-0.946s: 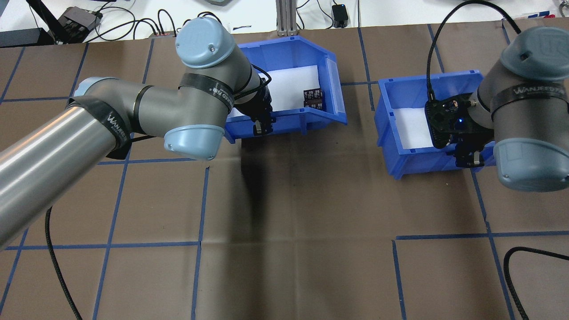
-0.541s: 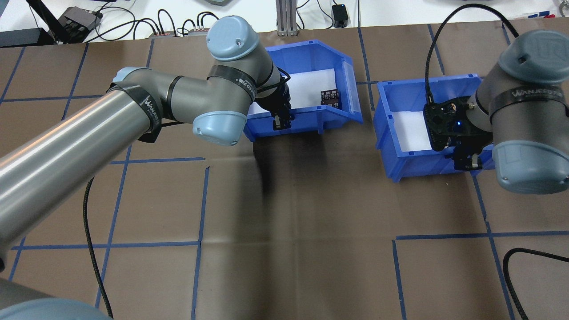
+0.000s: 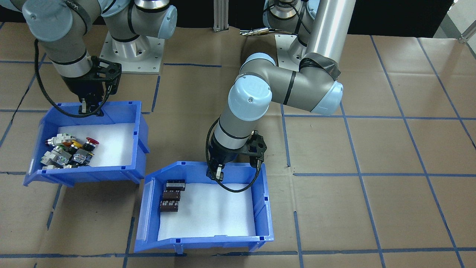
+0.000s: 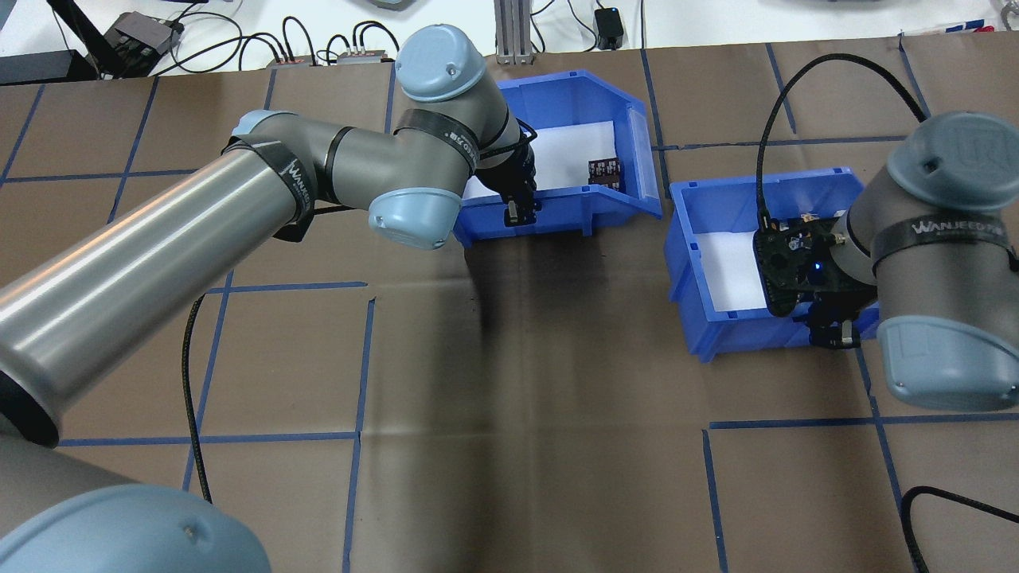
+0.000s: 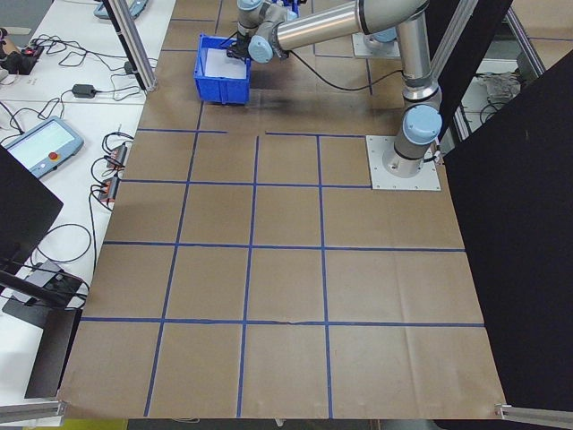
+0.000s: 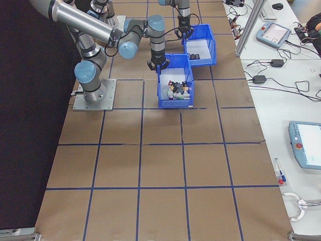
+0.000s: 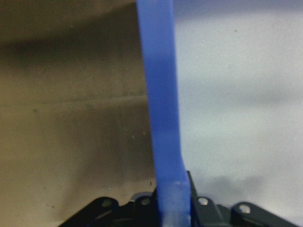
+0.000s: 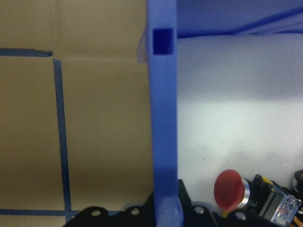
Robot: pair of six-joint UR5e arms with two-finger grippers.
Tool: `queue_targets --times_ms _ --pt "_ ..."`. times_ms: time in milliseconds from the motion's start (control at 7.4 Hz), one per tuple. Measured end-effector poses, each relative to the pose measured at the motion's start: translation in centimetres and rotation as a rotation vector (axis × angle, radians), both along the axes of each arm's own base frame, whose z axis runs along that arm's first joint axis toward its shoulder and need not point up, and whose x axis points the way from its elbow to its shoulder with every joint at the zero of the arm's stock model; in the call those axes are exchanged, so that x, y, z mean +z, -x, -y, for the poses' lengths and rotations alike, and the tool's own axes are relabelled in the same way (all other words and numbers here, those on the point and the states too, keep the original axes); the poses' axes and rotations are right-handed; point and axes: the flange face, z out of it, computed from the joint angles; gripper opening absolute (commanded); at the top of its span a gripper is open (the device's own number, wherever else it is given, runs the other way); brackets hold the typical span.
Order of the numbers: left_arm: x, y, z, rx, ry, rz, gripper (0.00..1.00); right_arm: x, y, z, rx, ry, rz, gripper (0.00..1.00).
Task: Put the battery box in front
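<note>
A blue plastic battery box with a white foam floor and one slanted low side is seen gripped at its robot-side wall by the left gripper, whose fingers are closed narrowly on that wall, one inside and one outside, as the left wrist view shows. Three small dark brown rectangular cells are grouped by the slanted side. The box lies toward the far side of the brown paper-covered table, the side away from the robot, just beside a second blue plastic bin filled with colourful push-button switches. That bin's robot-side wall is likewise pinched by the right gripper, its fingers narrow on the plastic. The battery box appears to be under transport toward its forward spot. For a clean finish, the box is best kept level and moved gently so the cells are not shifted, its slanted corner kept off the neighbouring bin, and the grip released only once the base is fully seated.
</note>
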Motion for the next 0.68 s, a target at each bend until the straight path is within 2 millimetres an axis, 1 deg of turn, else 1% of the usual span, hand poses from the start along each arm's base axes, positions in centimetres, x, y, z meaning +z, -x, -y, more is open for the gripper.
queue_targets --times_ms 135,270,405,541,676 --pt "-0.3 0.1 0.1 -0.002 -0.007 0.006 0.52 0.1 -0.2 -1.0 0.000 0.002 -0.004 0.00" --pt "-0.5 0.1 0.1 -0.003 -0.023 0.014 0.92 0.2 -0.4 -2.1 -0.006 -0.003 -0.003 0.00" --pt "-0.5 0.0 0.0 -0.010 -0.038 0.021 0.99 0.2 -0.8 -3.4 -0.031 -0.011 0.003 0.00" --pt "-0.3 -0.2 -0.1 -0.033 -0.042 0.028 0.99 -0.1 -1.2 -4.7 -0.066 -0.013 0.015 0.00" --pt "0.3 -0.6 -0.1 -0.064 -0.043 0.036 0.99 -0.3 -1.7 -5.5 -0.090 -0.010 0.036 0.00"
